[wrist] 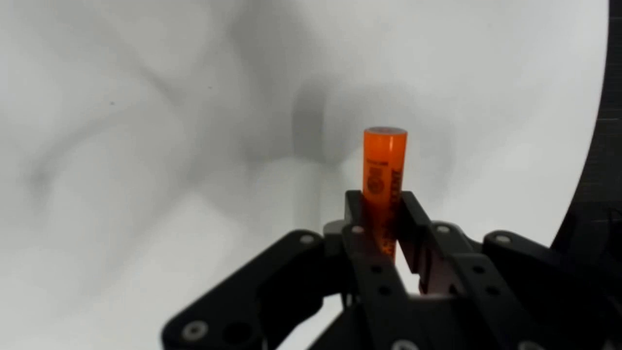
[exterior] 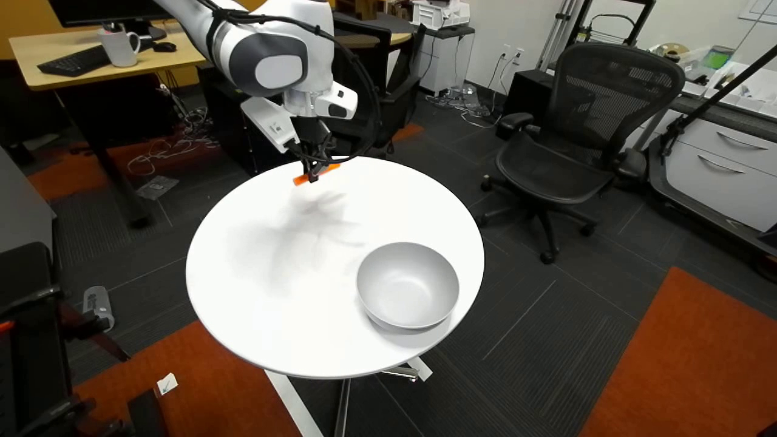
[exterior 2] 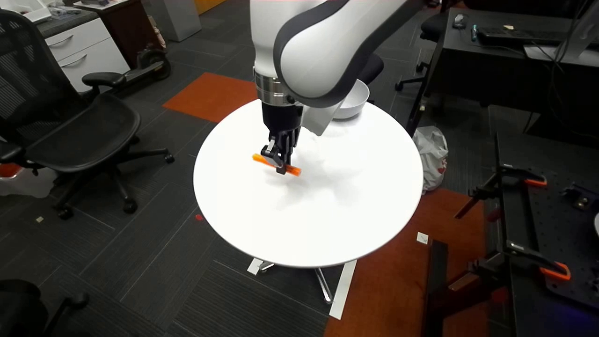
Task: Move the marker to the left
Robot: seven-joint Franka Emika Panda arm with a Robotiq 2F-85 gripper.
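The orange marker [wrist: 383, 163] is a short thin stick with dark print. My gripper [wrist: 380, 206] is shut on it, with one finger on each side; the middle of the marker is partly hidden by the fingers. In both exterior views the marker [exterior: 301, 180] [exterior 2: 293, 170] sticks out on both sides of the fingertips. The gripper [exterior: 314, 175] [exterior 2: 281, 167] holds it roughly level above the white round table [exterior: 267, 328] [exterior 2: 299, 243]. Its shadow lies on the table apart from it, so it is raised off the surface.
A round grey bowl [exterior: 408, 285] [exterior 2: 355, 99] stands near the table's edge, away from the gripper. In the wrist view the table's edge [wrist: 595, 112] shows at the right. A black office chair [exterior: 558, 139] [exterior 2: 70, 117] stands beside the table.
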